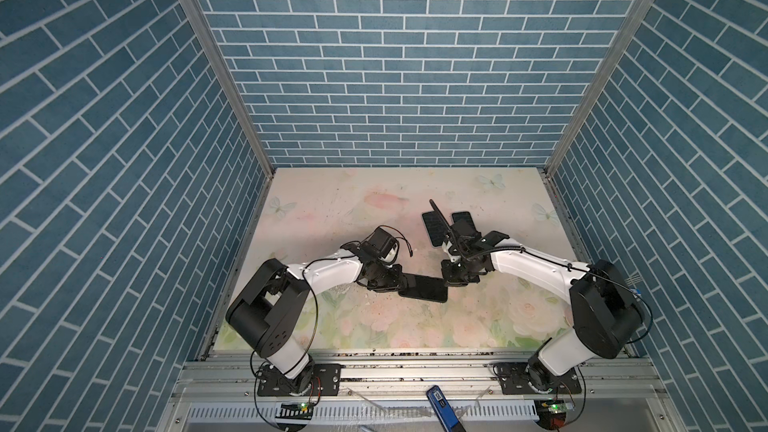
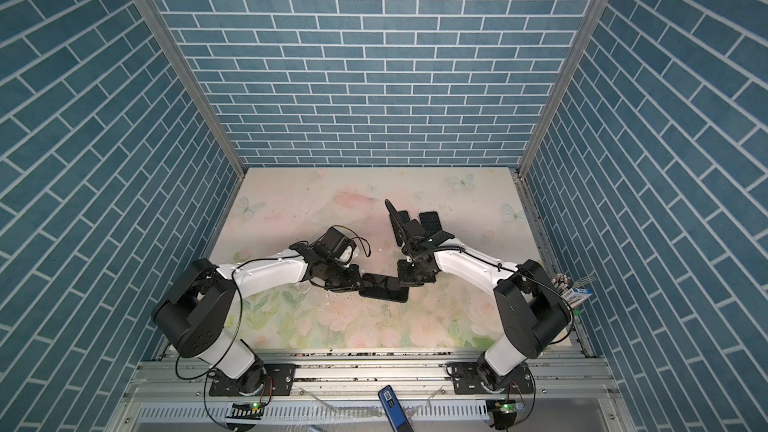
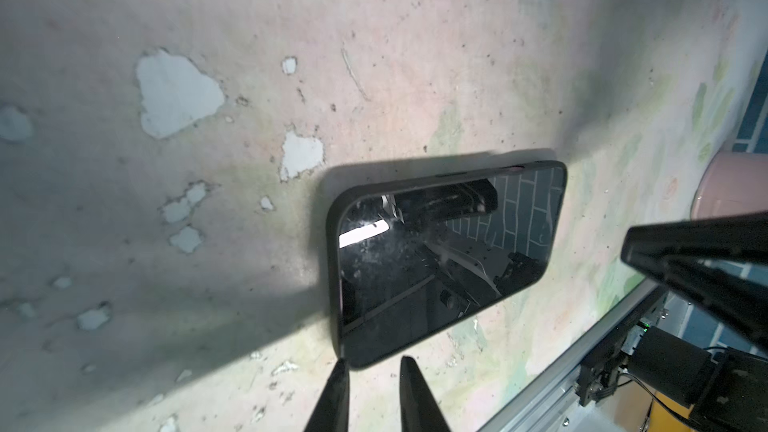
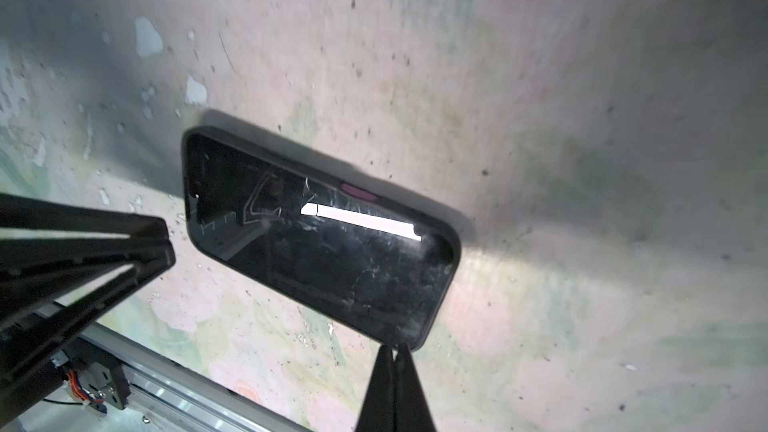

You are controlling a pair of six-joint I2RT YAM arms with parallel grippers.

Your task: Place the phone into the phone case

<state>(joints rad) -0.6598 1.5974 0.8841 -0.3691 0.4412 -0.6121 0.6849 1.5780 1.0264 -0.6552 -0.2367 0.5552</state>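
The left gripper [image 3: 374, 364] stood slightly parted with nothing pinched between its fingers [image 3: 334, 392]. One tip sat at a corner of the case [image 3: 332, 243] and the other just off that same short end. The right gripper [image 4: 393, 350] was clenched and empty, its joined tips at the opposite short end, right at the rim. Whether they touched it could not be told.

Between the two lay the phone [image 4: 316, 243], flat and screen up on the table [image 3: 374, 56]. It sat inside the case's dark rim, with a purple button [image 4: 359, 192] showing on one long side. Whether it was fully seated could not be told. In both top views it lay mid-table, towards the front.

Farther back, by the right arm, lay two dark slabs [image 1: 432, 228]. A pink cup [image 3: 727, 184] stood near the table's edge.
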